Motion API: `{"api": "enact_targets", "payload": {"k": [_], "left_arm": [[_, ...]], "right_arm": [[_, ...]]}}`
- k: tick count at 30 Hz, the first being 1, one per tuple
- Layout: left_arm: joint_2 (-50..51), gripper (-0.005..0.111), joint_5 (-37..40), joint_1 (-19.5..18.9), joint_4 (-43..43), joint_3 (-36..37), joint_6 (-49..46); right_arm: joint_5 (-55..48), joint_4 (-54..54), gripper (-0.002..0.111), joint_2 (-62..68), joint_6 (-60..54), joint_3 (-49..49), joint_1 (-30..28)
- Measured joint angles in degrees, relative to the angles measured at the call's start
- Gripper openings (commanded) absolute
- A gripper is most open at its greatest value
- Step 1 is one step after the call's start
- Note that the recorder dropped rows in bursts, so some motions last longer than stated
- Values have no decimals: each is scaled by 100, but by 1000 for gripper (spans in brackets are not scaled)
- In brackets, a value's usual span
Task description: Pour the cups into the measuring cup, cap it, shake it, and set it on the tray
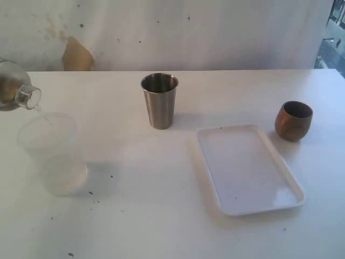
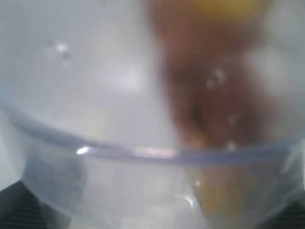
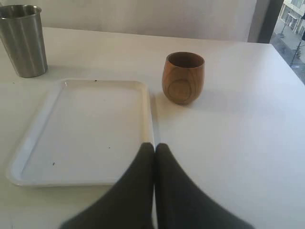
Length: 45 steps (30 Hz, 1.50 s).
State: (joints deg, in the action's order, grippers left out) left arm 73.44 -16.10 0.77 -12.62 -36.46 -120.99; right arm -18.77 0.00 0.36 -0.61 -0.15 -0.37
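A clear narrow-necked vessel (image 1: 15, 89) hangs tilted, neck down, pouring into the see-through measuring cup (image 1: 51, 156) at the left of the white table (image 1: 161, 221); any marks on the cup's side are too faint to read, and its lower part looks whitish. The left gripper (image 2: 153, 214) shows only dark finger edges on either side of blurred clear plastic, apparently clasping the vessel. The steel tumbler (image 1: 159, 102) and the wooden cup (image 1: 294, 121) stand upright, their contents unseen. The right gripper (image 3: 155, 149), jaws pressed together and holding nothing, hovers by the white tray (image 1: 215, 162).
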Motion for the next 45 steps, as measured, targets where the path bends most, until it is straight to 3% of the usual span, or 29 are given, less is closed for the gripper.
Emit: {"api": "enact_targets", "payload": {"k": [31,45], "left_arm": [[0,0,0,-10,2210,-43,-50],[0,0,-11,-10,2362,-43,-50]], "right_arm": [[0,0,0,0,0,0,0],[0,0,0,0,154,0,0]]}}
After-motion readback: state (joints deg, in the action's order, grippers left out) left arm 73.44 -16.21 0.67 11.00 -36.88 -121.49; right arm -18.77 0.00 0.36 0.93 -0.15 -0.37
